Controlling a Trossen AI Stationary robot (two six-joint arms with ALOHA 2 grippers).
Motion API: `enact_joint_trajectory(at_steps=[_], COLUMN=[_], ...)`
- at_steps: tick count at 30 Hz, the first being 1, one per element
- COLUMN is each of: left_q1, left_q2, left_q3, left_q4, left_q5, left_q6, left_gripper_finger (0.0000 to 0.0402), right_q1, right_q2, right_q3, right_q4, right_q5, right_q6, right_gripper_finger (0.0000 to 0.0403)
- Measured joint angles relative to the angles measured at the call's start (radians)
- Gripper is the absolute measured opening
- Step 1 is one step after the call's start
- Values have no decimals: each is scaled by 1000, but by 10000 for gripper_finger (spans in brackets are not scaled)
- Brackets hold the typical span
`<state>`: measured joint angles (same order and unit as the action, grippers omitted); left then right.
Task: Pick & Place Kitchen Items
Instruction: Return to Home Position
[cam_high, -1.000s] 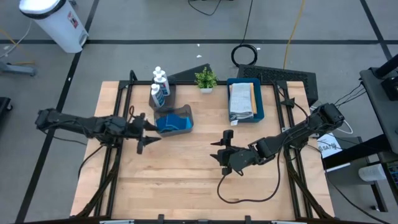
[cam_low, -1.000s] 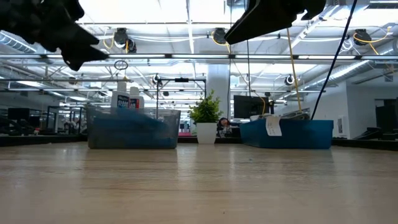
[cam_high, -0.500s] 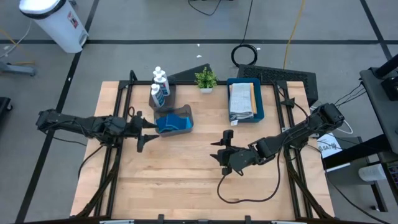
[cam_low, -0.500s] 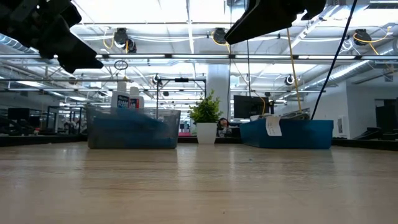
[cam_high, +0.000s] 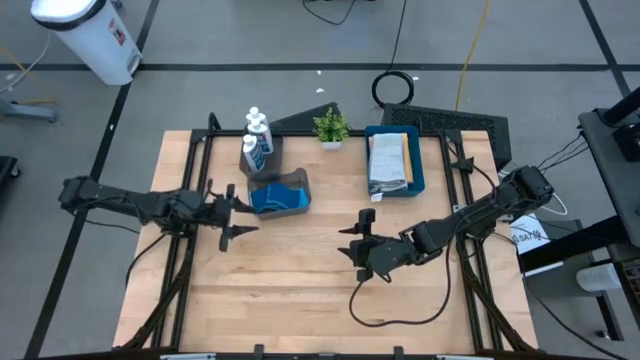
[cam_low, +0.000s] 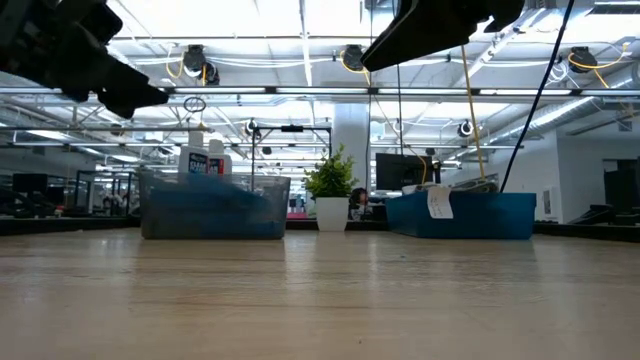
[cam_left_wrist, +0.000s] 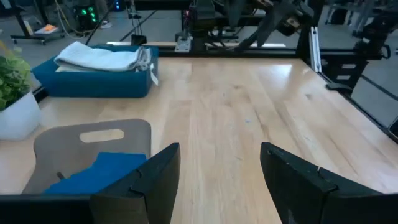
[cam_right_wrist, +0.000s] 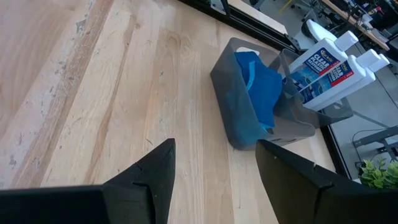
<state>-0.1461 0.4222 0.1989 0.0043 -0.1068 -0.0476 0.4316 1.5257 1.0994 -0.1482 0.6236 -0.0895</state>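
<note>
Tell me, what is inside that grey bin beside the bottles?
Blue sponges, piled together in the bin. The top ones cover whatever lies beneath, so their count and the bin's floor are hidden.

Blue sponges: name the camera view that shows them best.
The right wrist view: the blue sponges lie in plain sight inside their bin. The high view shows them small, the low view as a blur through the bin wall, the left wrist view only part.
</note>
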Motion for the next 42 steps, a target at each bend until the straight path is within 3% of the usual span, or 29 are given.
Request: enact_joint_trajectory(at_steps=[22, 34, 42], left_q1=[7, 7, 7], left_q2=[-355, -417, -417], left_q3=[0, -97, -100], left_q4=[-206, -159, -140], left_q5=[4, 2, 7], left_q6=[38, 43, 62], left_gripper_finger=[225, 225, 225], right_q1=[0, 0, 0], right_q2=[0, 0, 0], right_q3=[0, 0, 0], right_q4=[-13, -13, 4], right_q5=[0, 0, 0], right_q6=[0, 0, -3], right_gripper_finger=[196, 196, 196])
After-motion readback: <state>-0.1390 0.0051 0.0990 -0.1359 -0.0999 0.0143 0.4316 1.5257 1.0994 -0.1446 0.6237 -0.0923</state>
